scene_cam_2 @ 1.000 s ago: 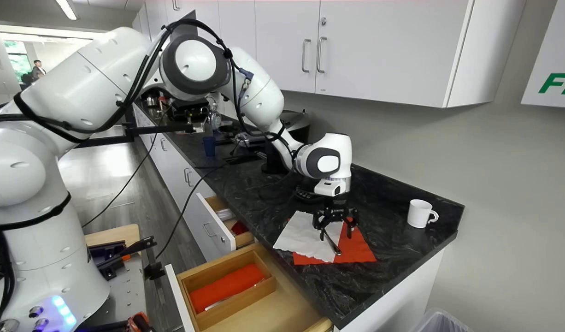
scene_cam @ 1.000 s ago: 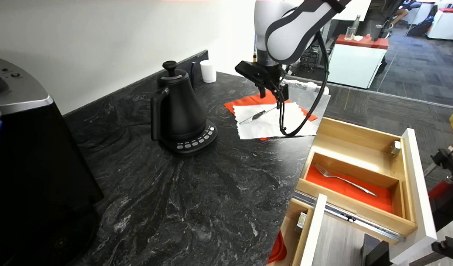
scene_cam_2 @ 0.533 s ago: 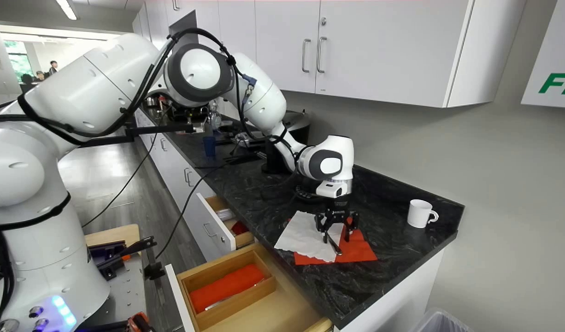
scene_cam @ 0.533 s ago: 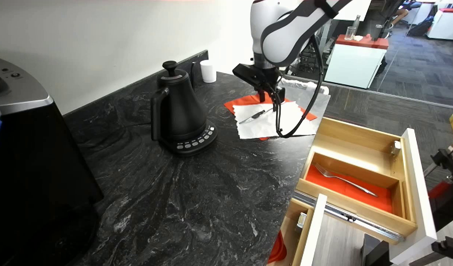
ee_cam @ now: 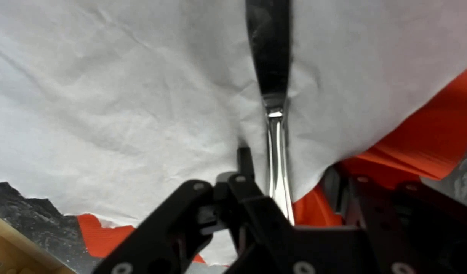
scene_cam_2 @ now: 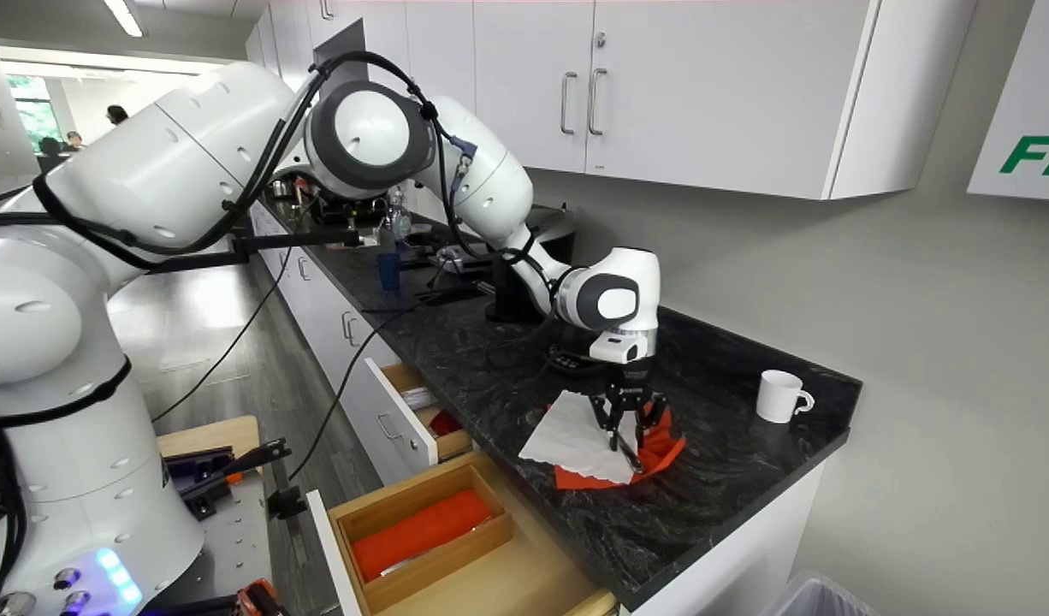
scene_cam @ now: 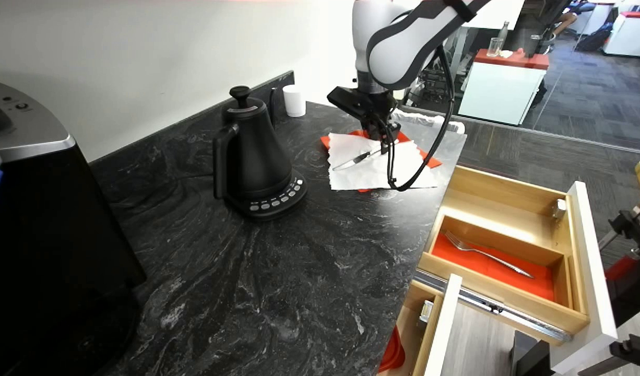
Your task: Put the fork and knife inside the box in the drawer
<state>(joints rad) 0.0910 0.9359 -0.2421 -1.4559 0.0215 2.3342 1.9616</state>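
Toward one end of the dark marbled countertop point(scene_cam: 278, 271), the robot arm point(scene_cam_2: 375, 128) bends down and its gripper point(ee_cam: 288, 169) sits low over a white paper point(ee_cam: 134, 114) and the rumpled red-orange sheet point(ee_cam: 435, 137) beneath it. The knife point(ee_cam: 275, 114) lies on the white paper, its blade running out beyond the gripper and its shiny handle passing between the fingers point(ee_cam: 245, 163). In the wrist view I can see the jaws standing apart, one on each side of that handle, with paper showing in the gaps, so the knife lies between them unclamped. Whether the fingertips press on the paper I cannot quite tell.

Below the countertop's edge, the drawer point(scene_cam: 500, 211) stands pulled out with the box point(scene_cam: 508, 243) sitting inside it, close to the drawer's white front. The fork point(scene_cam: 489, 255) is already in the box, lying lengthwise on the red-orange bottom, tines toward the countertop and handle toward that white front. Alongside, a neighbouring drawer point(scene_cam: 441, 329) stands partly open too, with a red thing point(scene_cam: 394, 352) in it, too much cut off for me to name.

Farther along, a black kettle point(scene_cam: 255, 151) stands on its buttoned base, near the paper. A white mug point(scene_cam_2: 779, 396) stands upright near the wall point(scene_cam: 168, 62).
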